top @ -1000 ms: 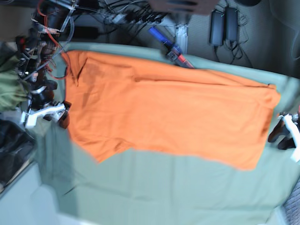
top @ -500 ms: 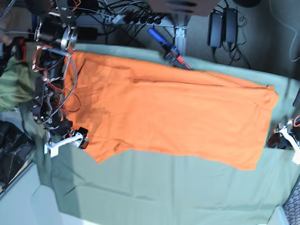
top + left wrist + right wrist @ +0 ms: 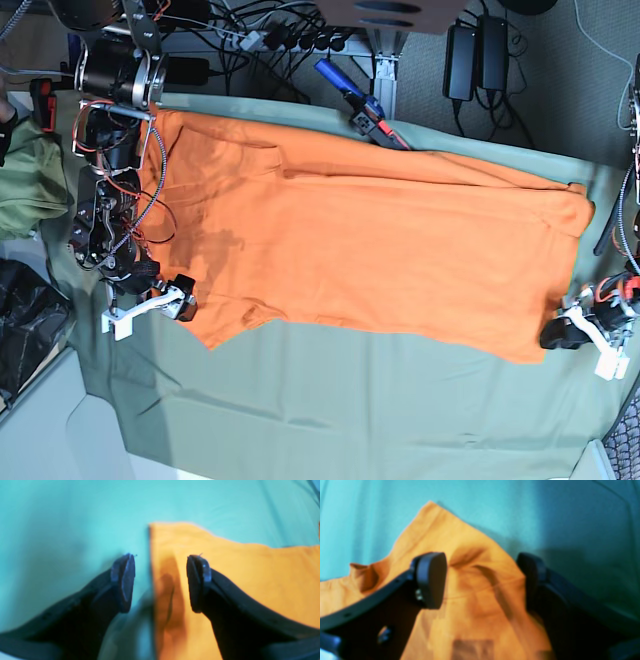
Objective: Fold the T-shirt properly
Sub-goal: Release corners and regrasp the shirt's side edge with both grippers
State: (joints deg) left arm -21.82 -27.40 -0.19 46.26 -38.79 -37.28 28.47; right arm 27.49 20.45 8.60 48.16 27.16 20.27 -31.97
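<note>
The orange T-shirt (image 3: 370,240) lies spread flat on the sage-green cloth (image 3: 350,410). My right gripper (image 3: 172,303) is open at the shirt's lower left corner. In the right wrist view the right gripper (image 3: 482,580) has the pointed shirt corner (image 3: 470,552) between its open jaws, with nothing pinched. My left gripper (image 3: 562,335) is open at the lower right corner. In the left wrist view the left gripper (image 3: 160,580) straddles the shirt's edge (image 3: 250,580), one finger (image 3: 123,580) over green cloth and the other over orange.
An olive-green garment (image 3: 25,185) and a black bag (image 3: 25,320) lie off the left edge. Cables and power bricks (image 3: 475,55) run along the back. A blue and red tool (image 3: 360,105) rests at the shirt's far edge.
The right gripper has moved down along the shirt's left side to its lower left corner. The left gripper has moved down and inward to the lower right corner. The shirt has not moved.
</note>
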